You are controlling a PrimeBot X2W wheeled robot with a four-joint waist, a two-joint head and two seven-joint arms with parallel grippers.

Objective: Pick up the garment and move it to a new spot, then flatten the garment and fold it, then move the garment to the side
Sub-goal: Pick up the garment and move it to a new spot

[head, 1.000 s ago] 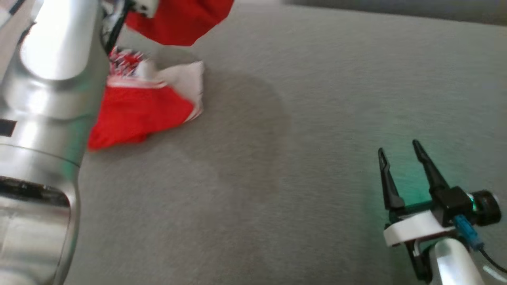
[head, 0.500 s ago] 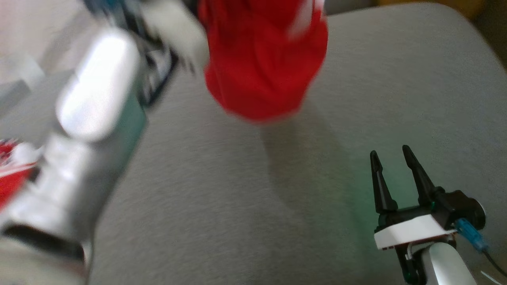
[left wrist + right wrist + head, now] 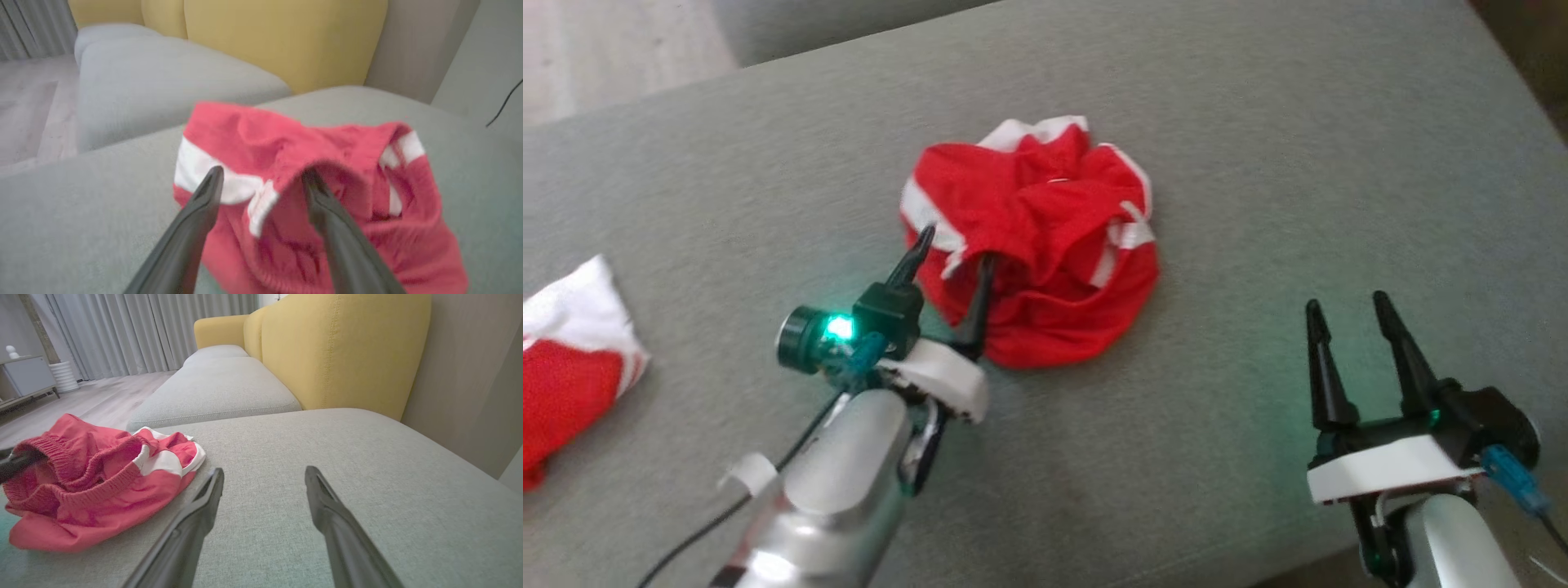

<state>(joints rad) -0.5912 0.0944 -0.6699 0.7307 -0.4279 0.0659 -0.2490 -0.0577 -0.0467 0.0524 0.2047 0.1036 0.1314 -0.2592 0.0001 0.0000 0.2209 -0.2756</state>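
Head view: the red garment (image 3: 1045,245) with white bands is lying crumpled around the middle of the grey cushion (image 3: 1258,163). The left gripper (image 3: 956,247) is standing with jaws apart at the garment's near left side, clamping nothing. The right gripper (image 3: 1346,304) is hovering open near the cushion's near right edge, well apart from the garment. Another red-and-white cloth (image 3: 564,367) is lying at the left edge.

Left wrist view: one fingertip is sitting under a garment fold.

Right wrist view: the jaws are gaping over bare cushion, with the garment lying to their left.
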